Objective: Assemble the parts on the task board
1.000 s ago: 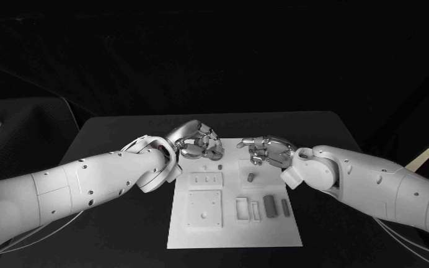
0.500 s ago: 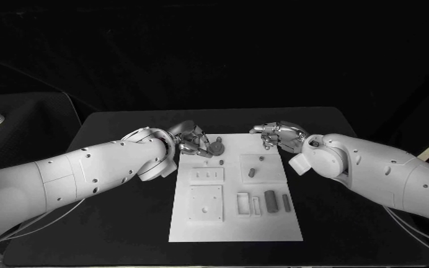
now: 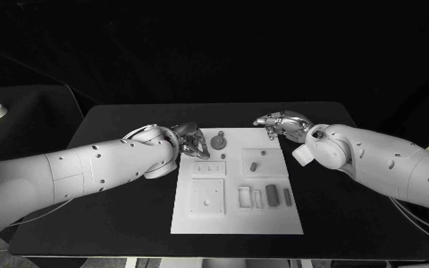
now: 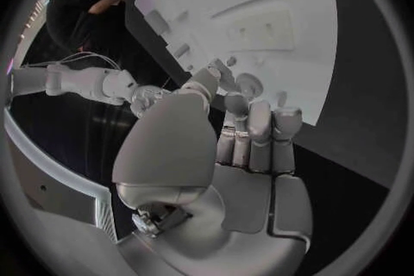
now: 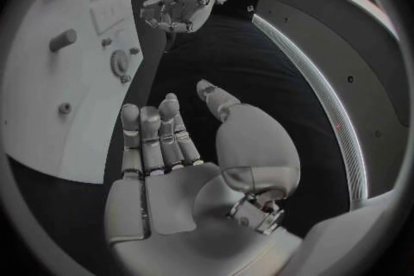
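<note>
The white task board (image 3: 232,218) lies in the middle of the black table. A round grey part (image 3: 218,141) lies flat near its far left corner. My left hand (image 3: 192,142) hovers just beside that part at the board's left edge, fingers bent, holding nothing. In the left wrist view the round part (image 4: 250,85) sits just past the fingertips (image 4: 259,110). My right hand (image 3: 281,124) is off the board's far right corner; its fingers (image 5: 151,134) are stretched out and empty. An oblong part (image 3: 253,167) and a small peg (image 3: 265,152) lie in the board's right half.
A dark block (image 3: 271,195), a thin bar (image 3: 287,196) and pale frame pieces (image 3: 244,197) lie near the board's near right side. A square recessed plate (image 3: 206,196) fills its near left. The black table (image 3: 116,218) stretches out on both sides.
The camera has shifted. Both hands have drawn back from over the board's far end towards its edges. The round part, covered by the left hand before, now lies in plain sight.
</note>
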`<state>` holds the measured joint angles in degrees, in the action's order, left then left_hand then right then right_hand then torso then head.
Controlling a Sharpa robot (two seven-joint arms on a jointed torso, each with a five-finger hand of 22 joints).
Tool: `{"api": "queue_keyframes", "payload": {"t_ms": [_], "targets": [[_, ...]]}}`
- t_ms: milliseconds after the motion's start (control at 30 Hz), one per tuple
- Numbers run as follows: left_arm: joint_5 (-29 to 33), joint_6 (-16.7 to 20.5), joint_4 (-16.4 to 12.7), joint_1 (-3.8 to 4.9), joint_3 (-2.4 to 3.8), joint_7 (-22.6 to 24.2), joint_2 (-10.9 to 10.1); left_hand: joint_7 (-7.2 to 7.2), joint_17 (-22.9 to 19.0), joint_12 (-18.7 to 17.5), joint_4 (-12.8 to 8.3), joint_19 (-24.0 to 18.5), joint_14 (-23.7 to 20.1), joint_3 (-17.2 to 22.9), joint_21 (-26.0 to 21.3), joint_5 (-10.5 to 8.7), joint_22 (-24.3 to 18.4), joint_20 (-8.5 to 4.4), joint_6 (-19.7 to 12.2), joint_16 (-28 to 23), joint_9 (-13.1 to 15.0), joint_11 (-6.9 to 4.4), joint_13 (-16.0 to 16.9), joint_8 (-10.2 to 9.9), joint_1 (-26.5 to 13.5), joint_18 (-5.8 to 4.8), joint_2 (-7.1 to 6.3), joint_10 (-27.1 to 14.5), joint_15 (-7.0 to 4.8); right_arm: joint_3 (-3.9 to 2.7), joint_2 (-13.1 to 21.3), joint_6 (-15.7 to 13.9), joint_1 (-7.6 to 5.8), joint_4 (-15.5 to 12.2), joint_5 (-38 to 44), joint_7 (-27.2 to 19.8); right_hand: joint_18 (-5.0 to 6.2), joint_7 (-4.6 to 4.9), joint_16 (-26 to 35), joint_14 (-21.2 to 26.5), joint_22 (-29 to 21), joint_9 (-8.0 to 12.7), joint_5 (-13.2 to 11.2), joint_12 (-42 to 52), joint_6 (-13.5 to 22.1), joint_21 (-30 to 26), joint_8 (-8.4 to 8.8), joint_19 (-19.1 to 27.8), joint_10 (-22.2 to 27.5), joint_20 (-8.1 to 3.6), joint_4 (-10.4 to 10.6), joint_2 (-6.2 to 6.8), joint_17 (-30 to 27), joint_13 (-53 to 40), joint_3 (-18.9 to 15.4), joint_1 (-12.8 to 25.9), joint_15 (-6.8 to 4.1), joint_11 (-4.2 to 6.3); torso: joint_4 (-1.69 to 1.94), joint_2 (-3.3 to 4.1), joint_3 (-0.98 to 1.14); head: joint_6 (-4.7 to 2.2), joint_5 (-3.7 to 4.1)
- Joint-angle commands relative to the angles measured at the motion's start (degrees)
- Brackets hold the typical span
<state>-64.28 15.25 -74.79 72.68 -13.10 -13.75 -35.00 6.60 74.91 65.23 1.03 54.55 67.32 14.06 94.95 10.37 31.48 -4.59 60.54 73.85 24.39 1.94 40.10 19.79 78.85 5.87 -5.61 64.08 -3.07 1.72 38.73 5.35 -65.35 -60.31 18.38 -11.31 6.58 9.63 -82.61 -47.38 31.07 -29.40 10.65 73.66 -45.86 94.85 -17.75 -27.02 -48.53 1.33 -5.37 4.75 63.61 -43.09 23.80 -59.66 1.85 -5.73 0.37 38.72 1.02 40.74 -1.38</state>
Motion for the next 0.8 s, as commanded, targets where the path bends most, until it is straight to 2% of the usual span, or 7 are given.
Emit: {"api": "queue_keyframes", "payload": {"t_ms": [33,200,467,633,800], "targets": [[-8.22,1.52,-0.23,0.16,-0.09,-2.02,0.47,0.84,0.17,-0.07,0.01,-0.36,-0.3,0.44,1.83,0.17,0.02,-0.03,4.42,0.29,1.34,-0.03,-0.06,1.47,0.75,4.44,-0.45,-0.34,-0.06,-0.03,0.08,-2.29,-0.42,-0.31,3.41,-1.24,-0.88,-0.02,0.35,0.34,-0.07,0.02,-0.18,-0.37,0.14,-0.28,0.16,0.55,0.47,0.01,-0.12,0.02,-0.06,0.1,-0.34,0.47,-0.1,0.04,-0.07,0.05,-0.06,0.33,-0.11],[-12.54,2.33,-0.17,0.14,-0.46,-1.88,1.41,0.82,0.09,-0.07,-0.26,-0.37,-0.29,0.46,1.84,0.18,0.01,-0.06,4.46,0.33,1.37,-0.06,-0.08,1.48,1.01,4.49,-0.75,-0.31,-0.09,-0.04,0.22,-3.7,-1.24,-0.72,6.52,-1.42,-0.87,-0.03,0.33,0.32,-0.07,0.02,-0.18,-0.36,0.12,-0.27,0.14,0.55,0.46,0.01,-0.13,0.02,-0.06,0.1,-0.35,0.47,-0.1,0.04,-0.07,0.07,-0.05,0.55,0.07],[-16.16,1.72,0.65,0.12,-0.46,-1.97,2.92,0.81,0.05,-0.07,-0.44,-0.36,-0.27,0.51,1.85,0.19,0.01,-0.07,4.48,0.36,1.38,-0.08,-0.1,1.48,1.2,4.52,-0.87,-0.27,-0.11,-0.2,0.17,-5.09,-1.54,-0.94,8.94,-1.49,-0.87,-0.03,0.31,0.3,-0.06,0.0,-0.18,-0.34,0.08,-0.25,0.1,0.53,0.45,0.0,-0.14,0.01,-0.05,0.1,-0.36,0.46,-0.09,0.04,-0.05,0.07,-0.04,1.06,0.4],[-16.65,-1.45,1.26,0.06,-0.45,-2.73,3.86,0.8,0.0,-0.07,-0.59,-0.34,-0.25,0.58,1.86,0.2,0.0,-0.08,4.5,0.38,1.4,-0.11,-0.11,1.48,1.39,4.55,-0.94,-0.23,-0.13,-0.45,0.05,-5.5,-1.57,-1.17,9.96,-1.43,-0.87,-0.04,0.29,0.28,-0.06,-0.01,-0.18,-0.33,0.06,-0.23,0.08,0.52,0.43,0.0,-0.15,0.0,-0.04,0.1,-0.36,0.45,-0.09,0.04,-0.14,0.11,0.02,1.47,0.53],[-16.69,-2.88,1.96,-0.22,-0.44,-3.26,4.7,0.8,-0.01,-0.07,-0.61,-0.34,-0.24,0.59,1.86,0.2,0.0,-0.08,4.5,0.39,1.4,-0.11,-0.11,1.48,1.41,4.56,-0.94,-0.23,-0.13,-0.64,0.05,-5.75,-1.57,-1.44,10.31,-1.36,-0.87,-0.04,0.27,0.25,-0.05,-0.02,-0.18,-0.31,0.03,-0.21,0.05,0.51,0.41,0.0,-0.16,-0.01,-0.04,0.1,-0.37,0.44,-0.09,0.04,-0.17,0.17,-0.01,1.76,0.7]]}}
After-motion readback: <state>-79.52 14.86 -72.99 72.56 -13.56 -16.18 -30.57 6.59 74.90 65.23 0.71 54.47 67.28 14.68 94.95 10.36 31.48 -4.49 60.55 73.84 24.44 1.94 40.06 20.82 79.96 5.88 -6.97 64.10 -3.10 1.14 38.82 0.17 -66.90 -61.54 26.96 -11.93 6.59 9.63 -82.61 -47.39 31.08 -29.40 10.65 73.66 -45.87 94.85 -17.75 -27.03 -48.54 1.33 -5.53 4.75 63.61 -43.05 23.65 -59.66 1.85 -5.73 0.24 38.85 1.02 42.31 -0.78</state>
